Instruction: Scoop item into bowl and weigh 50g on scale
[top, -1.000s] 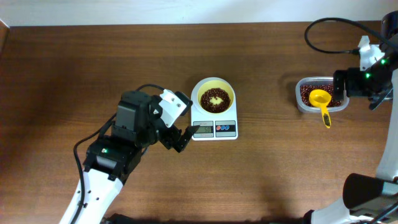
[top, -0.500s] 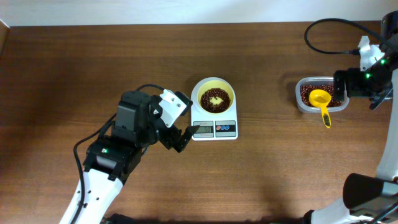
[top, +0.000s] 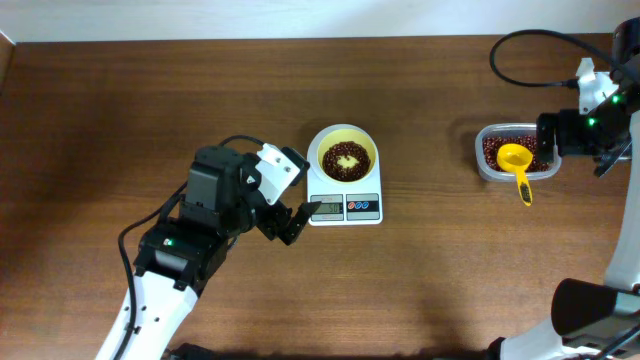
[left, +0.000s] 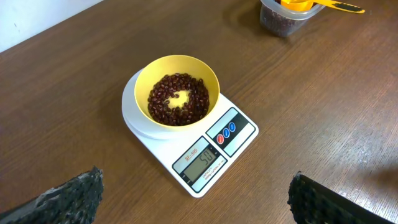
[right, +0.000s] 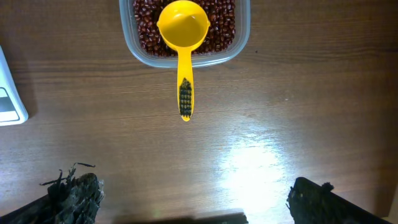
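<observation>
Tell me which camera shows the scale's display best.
The left wrist view: on the scale, the display is close, unobstructed and reads 50. Overhead shows the display only as a tiny, barely readable grey patch. The right wrist view catches just the scale's edge.

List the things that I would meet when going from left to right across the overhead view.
Left gripper → yellow bowl standing on the scale → clear container with the yellow scoop resting across it.

Bright, even light throughout — one white glare patch on the table (right: 249, 163), focus mostly sharp.
</observation>
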